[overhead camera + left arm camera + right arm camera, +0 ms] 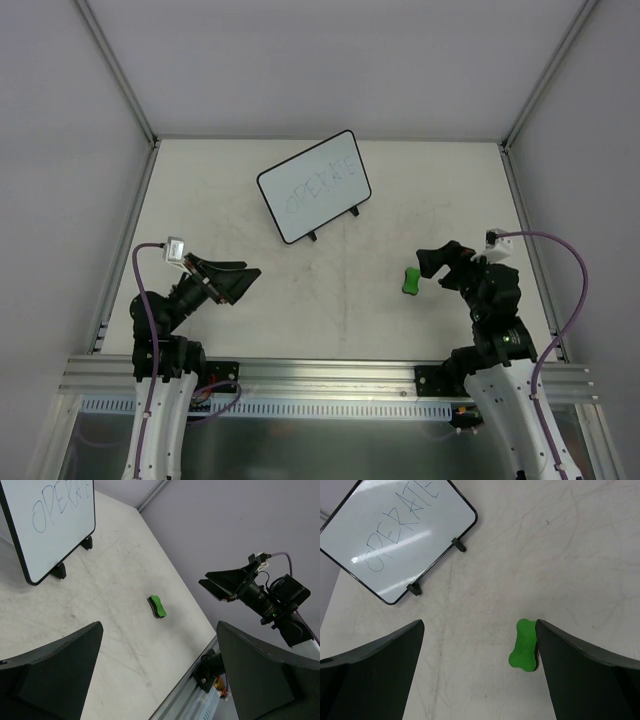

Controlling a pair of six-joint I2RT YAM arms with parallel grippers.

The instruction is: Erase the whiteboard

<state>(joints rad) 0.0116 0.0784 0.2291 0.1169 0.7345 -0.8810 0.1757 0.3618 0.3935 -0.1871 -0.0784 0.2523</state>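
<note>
We recorded the whiteboard (314, 187) at the far middle of the table (250, 335), resting on its two black feet (413, 589) and turned at an angle to the table edges. Blue handwriting reading "OPERATE" covered most of its white face, and none of it was wiped away.

The green eraser (410, 281) lay on the table to the right of centre, well apart from the whiteboard and on its near side. It had a black underside, visible in the left wrist view.

The right gripper (436, 259) hovered well above the table, pointing toward the middle of the table. Its two fingers were spread wide with nothing between them. In the right wrist view the eraser lay well below the right-hand finger (585, 675), which partly hid it; the two did not touch.

The left gripper (238, 281) was positioned over the left part of the table, near neither the whiteboard nor the eraser. Its fingers were likewise spread apart, and it held nothing.
</note>
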